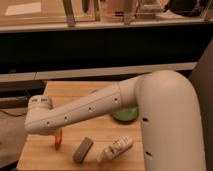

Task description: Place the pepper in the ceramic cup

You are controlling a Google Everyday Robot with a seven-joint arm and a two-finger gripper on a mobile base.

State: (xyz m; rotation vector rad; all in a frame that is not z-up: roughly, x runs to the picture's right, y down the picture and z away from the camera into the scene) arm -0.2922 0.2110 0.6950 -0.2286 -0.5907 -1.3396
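Observation:
My white forearm (85,112) reaches from the right across the wooden table (75,90) to its left side. The gripper is hidden beneath the forearm's left end, just above the pepper. The red-orange pepper (58,141) pokes out below that end, lying near the table's front left. It is not held. A whitish round shape (41,102) sits at the arm's far left tip. It is a part of the arm.
A grey block (83,149) and a white bottle (116,147) on its side lie near the front edge. A green bowl (125,115) sits partly behind the arm at the right. A dark counter runs along behind the table.

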